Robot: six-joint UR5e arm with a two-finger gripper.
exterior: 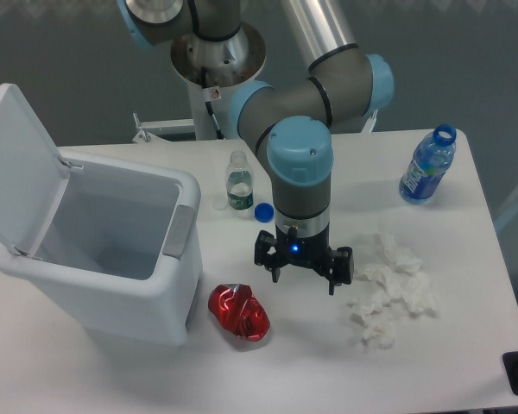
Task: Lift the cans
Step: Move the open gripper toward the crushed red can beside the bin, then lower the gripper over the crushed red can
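Nearby, open bin [177,285], can [239,312] outside

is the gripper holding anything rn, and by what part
Nothing is held. The gripper is open above the table, and the red can lies untouched to its lower left.

Dented shiny red can [239,312] lies on its side.

High frontal view over table [268,379].
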